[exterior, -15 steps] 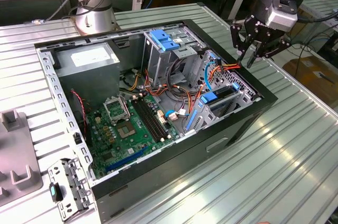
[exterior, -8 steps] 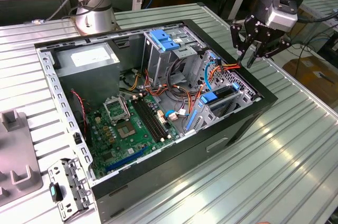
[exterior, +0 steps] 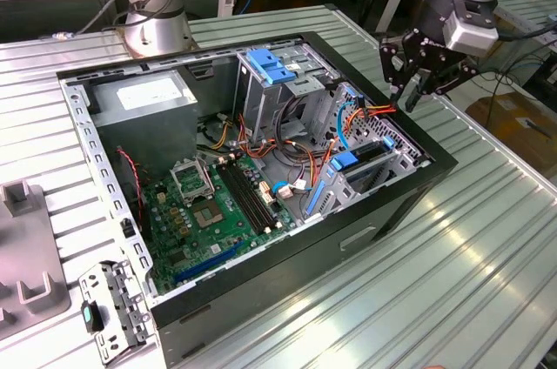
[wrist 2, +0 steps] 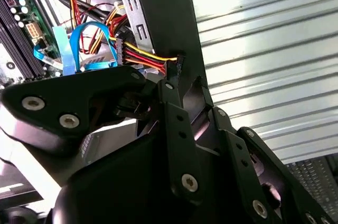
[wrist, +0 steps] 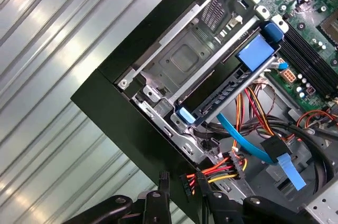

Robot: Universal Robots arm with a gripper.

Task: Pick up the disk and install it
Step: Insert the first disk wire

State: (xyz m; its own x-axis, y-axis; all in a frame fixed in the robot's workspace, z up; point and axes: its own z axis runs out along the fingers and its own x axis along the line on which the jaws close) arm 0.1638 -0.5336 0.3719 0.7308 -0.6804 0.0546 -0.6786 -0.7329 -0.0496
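The black, bolted end effector (exterior: pixel 416 82) hovers over the open computer case's (exterior: pixel 435 179) matte black edge, apparently gripping nothing; I cannot tell whether its fingers are parted. Just below and inward from it, the disk (exterior: pixel 361 163), flat and black with glossy blue plastic rails, sits in the metal drive cage (wrist: pixel 182 57). The ribbed metal surface (exterior: pixel 487 238) stretches beneath.

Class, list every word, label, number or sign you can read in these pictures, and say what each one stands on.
No text here can be read with certainty.
White label on the power supply: print too small to read.
Markings on the motherboard: too small to read.
Pale mark on the gripper, on its body: too blurred to read.
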